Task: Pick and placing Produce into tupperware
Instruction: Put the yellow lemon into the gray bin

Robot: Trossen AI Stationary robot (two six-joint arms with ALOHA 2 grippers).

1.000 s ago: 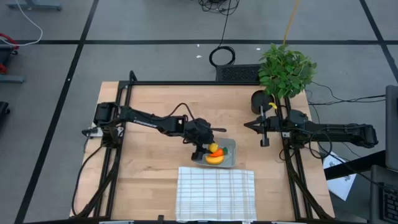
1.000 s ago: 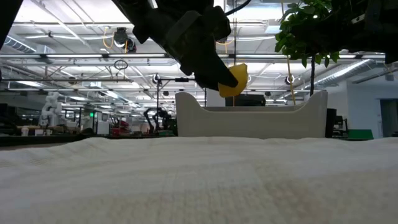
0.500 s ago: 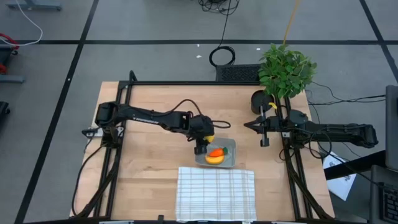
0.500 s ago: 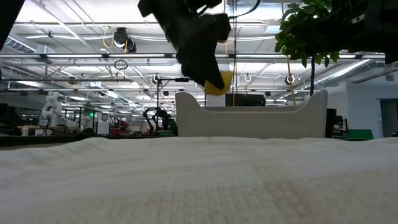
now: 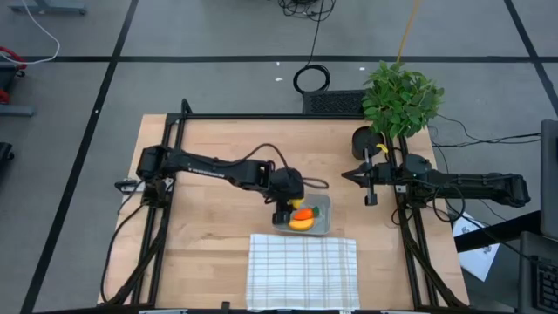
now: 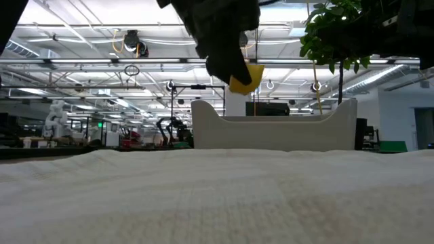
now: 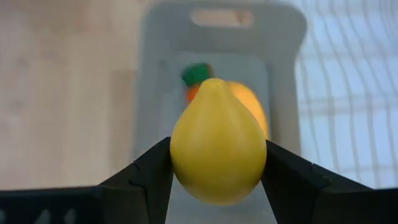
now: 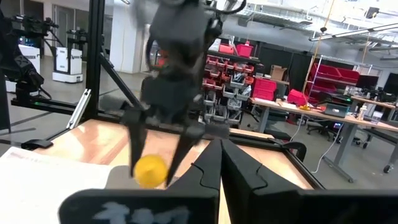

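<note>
Robotics lab: ceiling trusses [image 6: 81,64], red parts bins [image 8: 245,68], workbenches [image 8: 311,112]

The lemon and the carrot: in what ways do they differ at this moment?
The lemon is plain yellow and rounded; the carrot is orange with a green top. The lemon is held in the air between the fingers of the left gripper, above the tupperware; the carrot already lies inside the tupperware, beside the banana. Both are small produce pieces.
</note>
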